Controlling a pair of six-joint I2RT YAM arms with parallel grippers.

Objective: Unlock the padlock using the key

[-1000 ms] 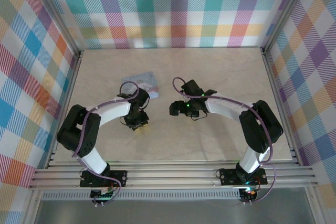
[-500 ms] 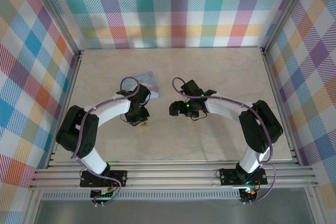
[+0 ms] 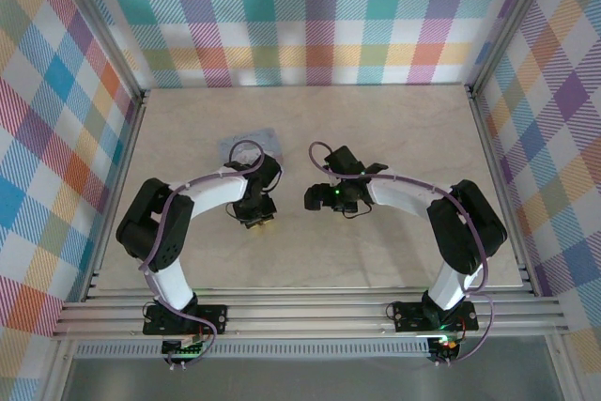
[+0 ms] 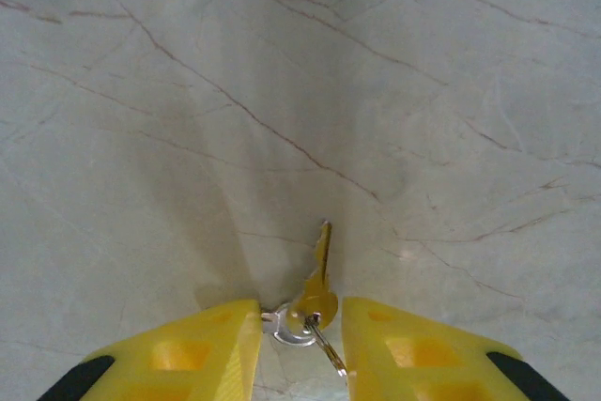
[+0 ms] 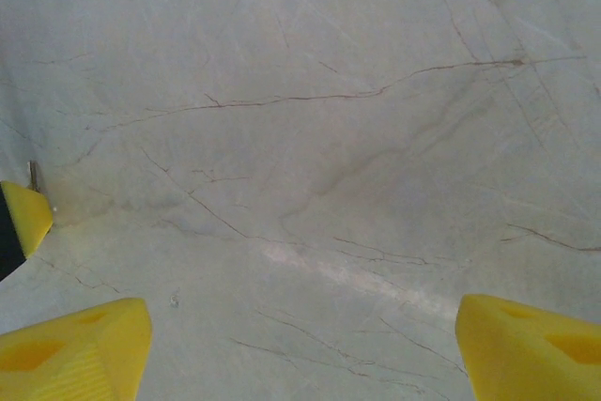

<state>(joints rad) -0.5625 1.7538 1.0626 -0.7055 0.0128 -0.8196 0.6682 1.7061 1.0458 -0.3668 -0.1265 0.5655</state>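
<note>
The yellow fingers (image 4: 188, 359) of the left gripper (image 4: 300, 326) stand at a narrow gap, tips down at the table (image 4: 282, 91). The key (image 4: 321, 274) lies flat between them. Its blade points away from the wrist and its ring (image 4: 282, 326) sits just beside the inner edge of one finger. You cannot tell whether the fingers press on the key or merely flank it.

The right gripper (image 5: 300, 345) has its fingers spread wide, with bare table between them. At the left edge of the right wrist view, note a yellow tip (image 5: 23, 218) of the other gripper close ahead.

Clearances, top view:
- A short strip of bare table separates the two grippers; they are near but apart.
- A pale-blue plastic packet lies just beyond the left wrist, partly covered by it.
- The far half of the table and its right side are open up to the plaid walls (image 3: 310, 16).
- The metal rail (image 3: 310, 312) closes the near edge, well apart from both grippers.

Arm pose:
- The left arm (image 3: 202, 196) rises from its base, folds at the elbow near the left edge and reaches right, wrist turned down.
- The right arm (image 3: 413, 196) mirrors it, elbow near the right edge, forearm reaching left, gripper pointing at the left one.
</note>
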